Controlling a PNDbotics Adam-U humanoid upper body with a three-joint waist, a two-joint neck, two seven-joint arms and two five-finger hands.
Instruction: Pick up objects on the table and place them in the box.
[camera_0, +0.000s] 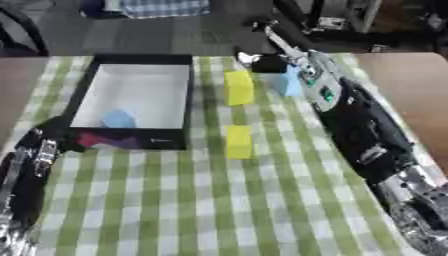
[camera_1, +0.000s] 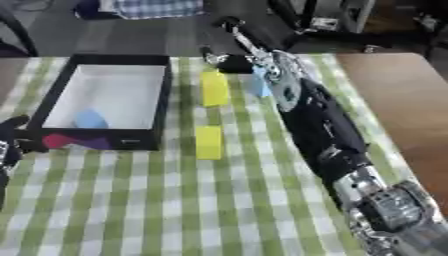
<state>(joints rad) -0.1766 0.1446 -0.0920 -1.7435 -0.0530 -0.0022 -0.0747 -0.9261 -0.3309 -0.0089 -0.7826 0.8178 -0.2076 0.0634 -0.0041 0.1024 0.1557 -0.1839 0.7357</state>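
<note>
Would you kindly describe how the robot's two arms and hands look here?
The right arm is mostly black and bulky, with a silver metal joint near the lower edge and a pale silver-grey section with small green markings toward the right hand. The left hand appears black with silver parts.

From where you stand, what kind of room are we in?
Probably a lab or workshop: a table with a checked cloth, a box and blocks staged for practice, and equipment stands on the floor beyond.

Brown table before a dark grey floor.
</note>
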